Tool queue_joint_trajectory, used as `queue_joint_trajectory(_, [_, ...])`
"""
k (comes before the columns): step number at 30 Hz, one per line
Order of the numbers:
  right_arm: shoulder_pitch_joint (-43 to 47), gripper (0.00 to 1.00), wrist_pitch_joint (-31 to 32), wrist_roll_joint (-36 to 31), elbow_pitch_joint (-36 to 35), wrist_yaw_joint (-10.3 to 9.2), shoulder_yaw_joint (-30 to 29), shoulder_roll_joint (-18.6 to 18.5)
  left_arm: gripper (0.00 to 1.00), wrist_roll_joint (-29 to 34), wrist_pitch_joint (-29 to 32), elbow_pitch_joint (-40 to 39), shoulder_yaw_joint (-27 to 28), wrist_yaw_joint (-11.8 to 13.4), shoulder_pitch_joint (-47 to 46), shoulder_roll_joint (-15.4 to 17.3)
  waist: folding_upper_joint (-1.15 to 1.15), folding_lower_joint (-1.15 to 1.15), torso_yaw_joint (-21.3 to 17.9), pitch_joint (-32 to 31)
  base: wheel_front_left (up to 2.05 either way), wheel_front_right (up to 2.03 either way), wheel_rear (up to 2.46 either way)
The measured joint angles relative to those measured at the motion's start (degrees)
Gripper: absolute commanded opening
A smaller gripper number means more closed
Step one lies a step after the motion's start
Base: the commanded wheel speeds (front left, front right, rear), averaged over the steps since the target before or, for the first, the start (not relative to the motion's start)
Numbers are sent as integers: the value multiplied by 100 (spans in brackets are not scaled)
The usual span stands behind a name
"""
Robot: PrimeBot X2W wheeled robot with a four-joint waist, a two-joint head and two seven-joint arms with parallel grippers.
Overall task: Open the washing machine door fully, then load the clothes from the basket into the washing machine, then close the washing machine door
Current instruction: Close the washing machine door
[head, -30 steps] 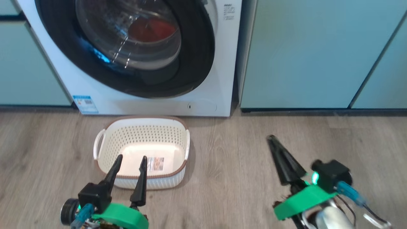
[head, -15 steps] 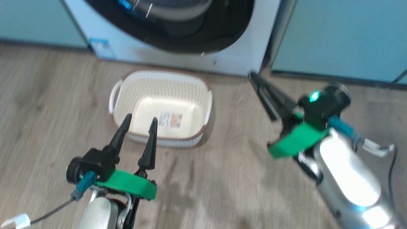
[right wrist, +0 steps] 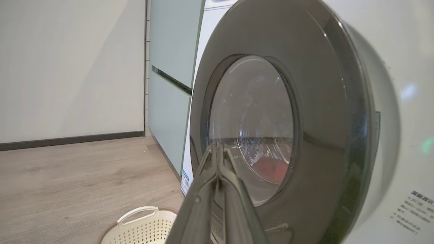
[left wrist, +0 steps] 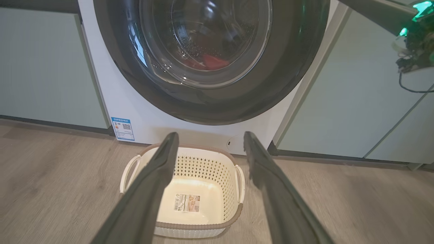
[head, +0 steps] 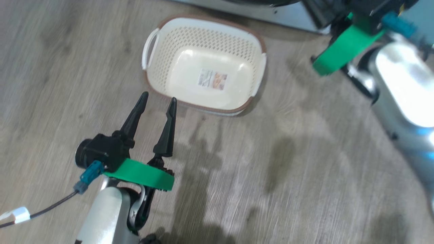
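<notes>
The left hand (head: 159, 96) hangs low over the grey-brown wooden floor (head: 271, 152), its two long dark fingers spread wide with nothing between them. In the head view its tips lie just short of the near brown rim of the cream-white perforated plastic basket (head: 162, 61). In the left wrist view the same left hand (left wrist: 210, 135) frames the basket (left wrist: 203, 166) between its fingers.

The basket stands upright on the floor, just in front of the big white front-loading washing machine (left wrist: 101, 84). A paper sticker (head: 213, 78) lies flat on its bare bottom.

The large round washing machine door (left wrist: 288, 78), with a wide glossy black rim and a bulging clear glass centre, sits closed against the machine's front. The clothes (left wrist: 213, 62), a soft bright red bundle, show through the glass, low inside the drum. A blue-and-white QR label (left wrist: 122, 128) sits at the machine's lower corner and a small round hatch (left wrist: 235, 144) just above the basket's far rim. Pale teal cabinets (left wrist: 44, 67) flank the machine.

The right hand (right wrist: 218, 146) has its fingers pressed together, gripping nothing. It points at the door (right wrist: 322, 84) near the edge of the glass, where the red clothes (right wrist: 271, 167) show. Whether the tips touch the door cannot be told.
</notes>
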Motion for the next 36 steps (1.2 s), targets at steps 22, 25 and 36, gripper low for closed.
queue_joint_trajectory(22, [-1830,0,23,-272,2669,2,-327,-34,100,-140,-1,-42,-51,7,-388,-22,0,-1,263,674,0,0,0])
queue_joint_trajectory(25, [-2026,0,-26,-281,2939,2,-352,-18,100,-140,-1,-22,-96,7,-388,-23,0,-1,289,709,0,0,0])
queue_joint_trajectory(36, [-2827,0,-156,-397,3934,2,-648,-16,100,-188,-1,0,-112,5,-478,-29,0,-1,445,794,0,0,0])
